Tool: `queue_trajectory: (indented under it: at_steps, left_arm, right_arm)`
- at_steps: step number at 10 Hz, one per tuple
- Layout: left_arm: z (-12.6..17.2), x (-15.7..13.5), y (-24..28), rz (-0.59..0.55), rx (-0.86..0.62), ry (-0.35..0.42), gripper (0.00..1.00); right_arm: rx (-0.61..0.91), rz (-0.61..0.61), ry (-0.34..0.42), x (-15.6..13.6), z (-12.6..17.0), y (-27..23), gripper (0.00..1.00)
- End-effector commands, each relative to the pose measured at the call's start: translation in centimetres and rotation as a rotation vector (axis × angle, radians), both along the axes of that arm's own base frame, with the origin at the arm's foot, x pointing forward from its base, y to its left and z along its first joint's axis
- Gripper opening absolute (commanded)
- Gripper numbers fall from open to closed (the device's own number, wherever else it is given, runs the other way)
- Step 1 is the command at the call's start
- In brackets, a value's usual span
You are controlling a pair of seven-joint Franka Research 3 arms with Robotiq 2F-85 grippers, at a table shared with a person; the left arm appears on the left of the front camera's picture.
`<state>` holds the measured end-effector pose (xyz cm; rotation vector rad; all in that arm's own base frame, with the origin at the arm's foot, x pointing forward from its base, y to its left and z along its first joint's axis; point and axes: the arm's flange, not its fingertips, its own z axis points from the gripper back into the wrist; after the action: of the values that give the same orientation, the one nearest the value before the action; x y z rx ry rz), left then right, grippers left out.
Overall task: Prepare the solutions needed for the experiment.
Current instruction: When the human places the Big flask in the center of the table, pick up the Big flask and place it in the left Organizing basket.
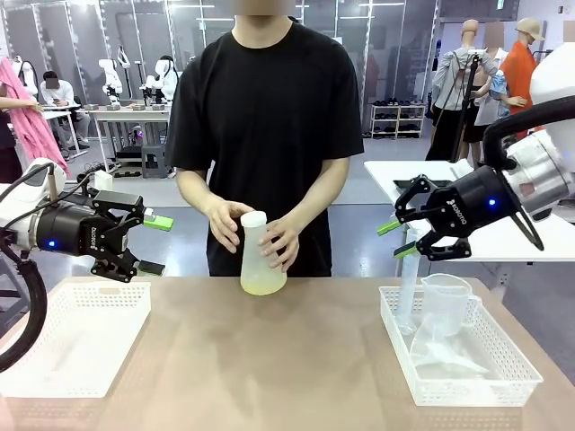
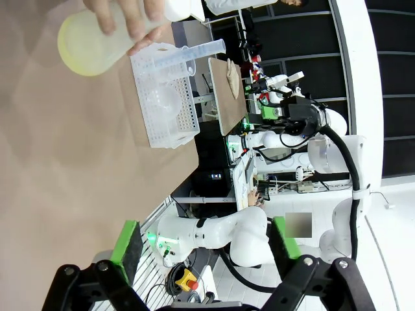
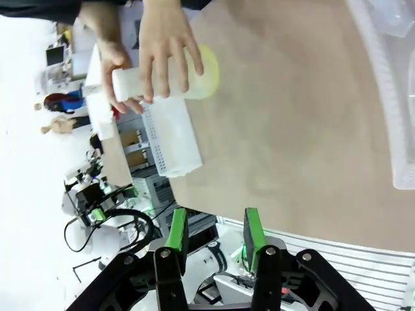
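Evidently early on, the solutions [image 1: 262, 285] are lying shallow in the flask [image 1: 261, 256] that a person's hands [image 1: 226, 224] are steadying at the middle of the far edge of the desk [image 1: 296, 359]. The left gripper [image 1: 151, 244] is gaping wide and the right gripper [image 1: 397, 239] is standing half open, both empty, so robot handling is apparently pending.

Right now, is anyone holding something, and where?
The person holds the flask: one hand near its neck, the other hand on its side. The left tool and right tool are empty.
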<state>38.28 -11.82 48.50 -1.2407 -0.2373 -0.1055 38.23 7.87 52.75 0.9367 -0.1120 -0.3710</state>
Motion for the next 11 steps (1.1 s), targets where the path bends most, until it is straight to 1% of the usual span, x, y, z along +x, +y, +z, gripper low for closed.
queue_trajectory:
  at_steps: [1,2,3,4,5,7,8,9,11]
  left_arm:
    - [0.2,-0.1,-0.3,0.002,-0.030,0.000,1.00]
    - [0.2,-0.1,-0.3,0.002,-0.030,0.000,1.00]
    - [0.2,-0.1,-0.3,0.002,-0.030,0.000,1.00]
    - [0.2,-0.1,-0.3,0.002,-0.030,0.000,1.00]
    - [0.2,-0.1,-0.3,0.002,-0.030,0.000,1.00]
    - [0.2,-0.1,-0.3,0.002,-0.030,0.000,1.00]
    - [0.2,-0.1,-0.3,0.002,-0.030,0.000,1.00]
    - [0.2,-0.1,-0.3,0.002,-0.030,0.000,1.00]
    - [0.2,-0.1,-0.3,0.002,-0.030,0.000,1.00]
  right_arm:
    - [0.083,0.071,-0.050,-0.2,-1.3,-0.4,0.45]
    - [0.126,0.111,-0.095,-0.4,-1.6,-0.5,0.45]
    - [0.183,0.143,-0.114,-0.5,-2.0,-0.4,0.57]
    - [0.201,0.147,-0.116,-0.5,-2.5,-0.1,0.65]
    - [0.252,0.197,-0.135,-0.6,-2.9,0.1,0.77]
    - [0.381,0.263,-0.144,-0.6,-3.6,0.6,0.77]
    - [0.398,0.248,-0.156,-0.5,-3.9,0.6,0.77]
    - [0.428,0.243,-0.142,-0.5,-4.0,0.5,0.77]
    - [0.421,0.228,-0.133,-0.4,-4.1,0.5,0.77]
